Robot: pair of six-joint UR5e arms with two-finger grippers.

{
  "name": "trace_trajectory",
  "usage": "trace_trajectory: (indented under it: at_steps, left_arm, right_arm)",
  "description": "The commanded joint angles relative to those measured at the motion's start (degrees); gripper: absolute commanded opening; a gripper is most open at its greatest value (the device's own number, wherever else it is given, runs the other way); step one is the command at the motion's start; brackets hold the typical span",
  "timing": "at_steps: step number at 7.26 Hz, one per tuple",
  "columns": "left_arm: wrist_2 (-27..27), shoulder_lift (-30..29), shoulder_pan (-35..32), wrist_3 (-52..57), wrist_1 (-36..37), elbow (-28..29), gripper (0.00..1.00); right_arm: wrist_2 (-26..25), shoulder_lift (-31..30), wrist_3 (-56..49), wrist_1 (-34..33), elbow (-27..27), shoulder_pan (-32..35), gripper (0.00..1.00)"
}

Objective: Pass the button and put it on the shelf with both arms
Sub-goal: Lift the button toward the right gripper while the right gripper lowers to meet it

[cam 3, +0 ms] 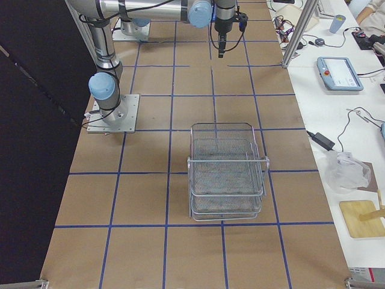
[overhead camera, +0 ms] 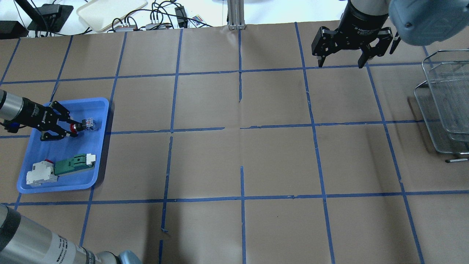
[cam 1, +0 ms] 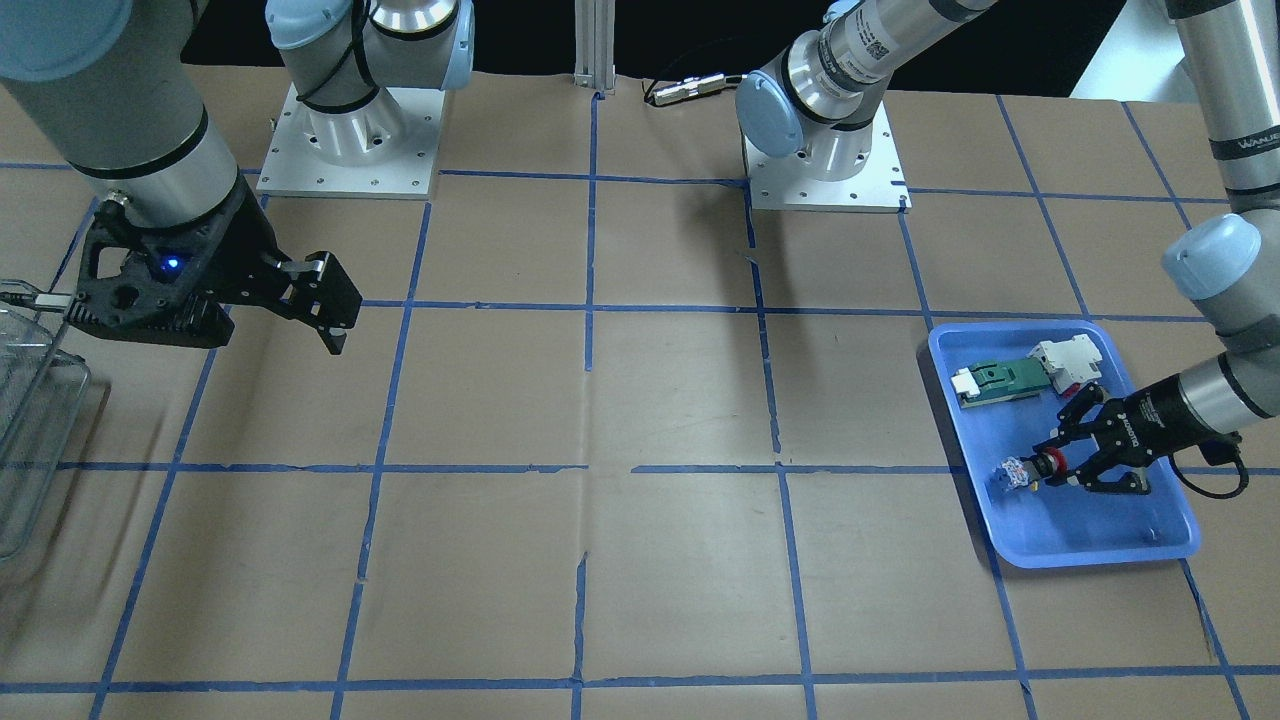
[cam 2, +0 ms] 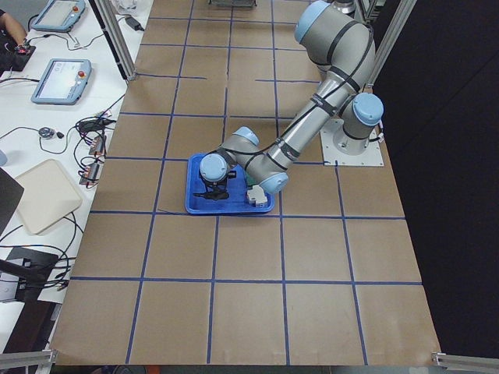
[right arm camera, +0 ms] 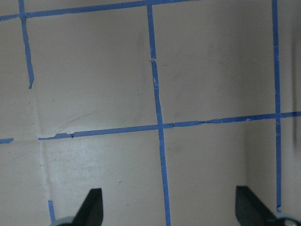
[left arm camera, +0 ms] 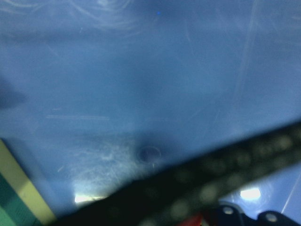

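The button (overhead camera: 87, 124) lies low in the blue tray (overhead camera: 58, 154); its red cap points at my left arm and its blue-and-white block points away. My left gripper (overhead camera: 73, 127) is closed on the red cap, which also shows in the front view (cam 1: 1047, 466) next to the button's block (cam 1: 1012, 472). The left wrist view shows blurred tray floor and a bit of red (left arm camera: 202, 219). My right gripper (overhead camera: 339, 63) hangs open and empty over the far table, left of the wire shelf (overhead camera: 447, 106). Its spread fingertips (right arm camera: 94, 207) show over bare paper.
A green-and-white component (overhead camera: 73, 164) and a white block (overhead camera: 39, 176) lie in the near end of the tray. The shelf (cam 3: 225, 174) stands at the table's right end. Blue tape lines cross the brown paper. Cables and a white tray (overhead camera: 110, 11) lie beyond the far edge.
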Motion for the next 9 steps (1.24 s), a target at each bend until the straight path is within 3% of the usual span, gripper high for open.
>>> trace_trajectory:
  at_steps: [1, 3, 4, 6, 9]
  left_arm:
    - [-1.0, 2.4, -1.2, 2.3, -1.7, 0.8, 0.0]
    - [-1.1, 6.1, -8.9, 2.6, -2.5, 3.1, 0.0]
    - [-1.1, 7.8, -14.5, 2.6, -3.3, 4.0, 0.0]
    - [-4.0, 10.5, -23.4, 1.8, -4.0, 4.2, 0.0]
    - [-6.8, 13.7, -36.0, -10.0, -4.1, 4.3, 0.0]
  right_arm:
    - [0.1, 0.0, 0.0, 0.0, 0.0, 0.0, 1.0]
    - [1.0, 0.1, -6.9, 0.0, -0.1, 0.0, 1.0]
    - [4.5, 0.1, -10.0, 0.3, -0.3, -0.3, 1.0]
    - [6.2, -0.4, -25.2, 0.7, -0.5, -0.8, 1.0]
    - [6.2, -1.3, -45.5, 1.0, -0.1, -1.1, 1.0]
